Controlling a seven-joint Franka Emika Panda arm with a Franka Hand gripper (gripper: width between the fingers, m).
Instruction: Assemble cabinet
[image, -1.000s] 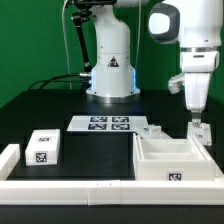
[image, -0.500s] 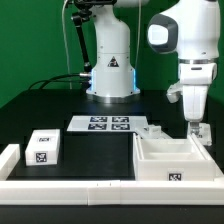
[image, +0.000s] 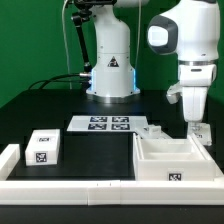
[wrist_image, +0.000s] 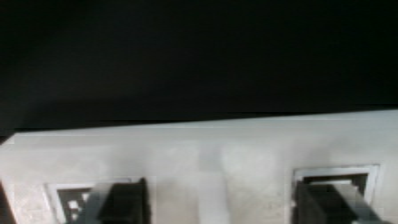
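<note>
The cabinet (image: 172, 168) is a white open box with a tag on its front wall, at the exterior view's lower right. My gripper (image: 198, 128) hangs straight down just behind its far right corner, fingertips low at a small white piece with a tag. In the wrist view the gripper (wrist_image: 228, 205) has its two black fingers (wrist_image: 119, 200) about half apart, with the white cabinet panel (wrist_image: 214, 160) spanning the gap and a tag showing beside each finger. The jaws look open and I cannot see them pressing on anything.
A small white block (image: 43, 147) with a tag stands at the exterior view's left. The marker board (image: 108, 124) lies in the middle, before the robot base (image: 110, 70). A low white border rail (image: 60, 188) runs along the front edge.
One second ago the arm's upper links stood in about the same place; the hand has dropped slightly. The gripper has stayed over the small white piece behind the cabinet's far right corner.
</note>
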